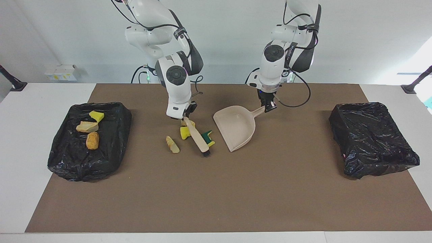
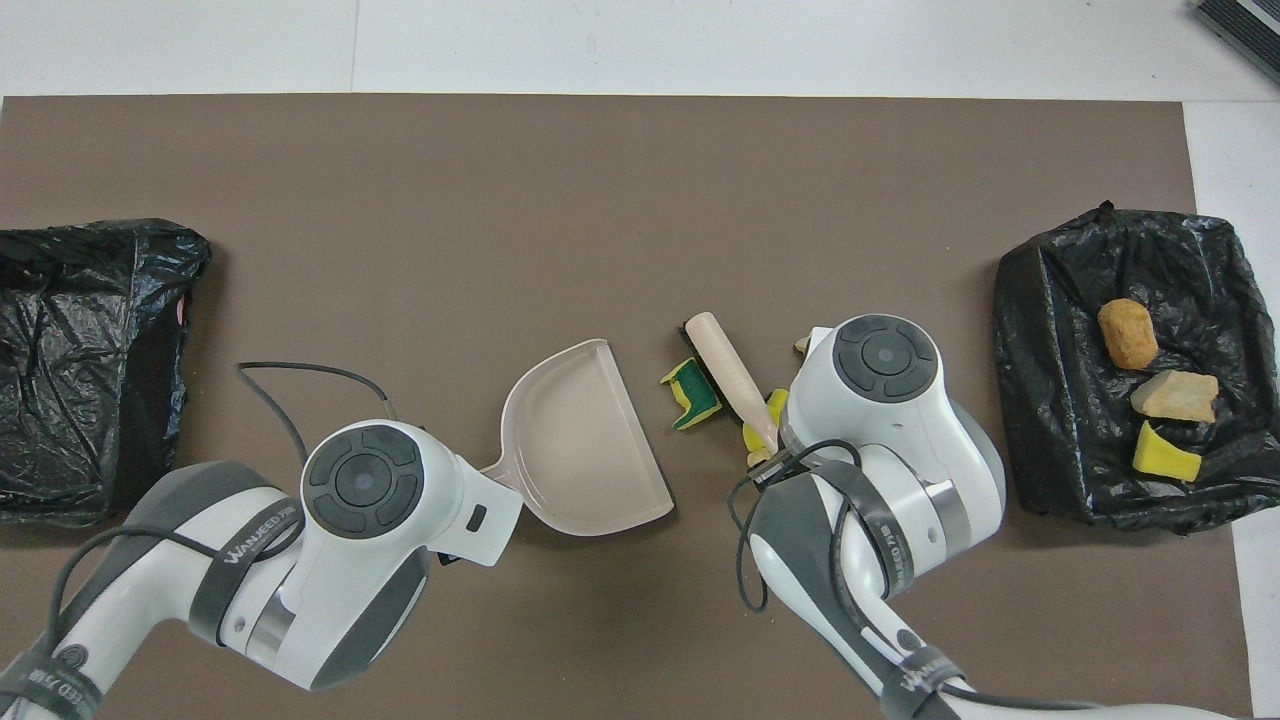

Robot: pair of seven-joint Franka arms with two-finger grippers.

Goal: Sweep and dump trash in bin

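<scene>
Brush (image 1: pixel 197 136), clamped in the right gripper (image 1: pixel 185 117), pushes the green-faced chunk (image 1: pixel 208 137) toward the dustpan (image 1: pixel 236 128), clamped by the left gripper (image 1: pixel 269 107). Pan empty; three chunks (image 1: pixel 89 127) lie in the bin (image 1: pixel 111 155); one tan chunk (image 1: pixel 172 144) strays.

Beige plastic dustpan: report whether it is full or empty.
Empty. The beige plastic dustpan shows only bare scoop; the green-faced yellow sponge chunk lies on the mat beside its mouth.
</scene>
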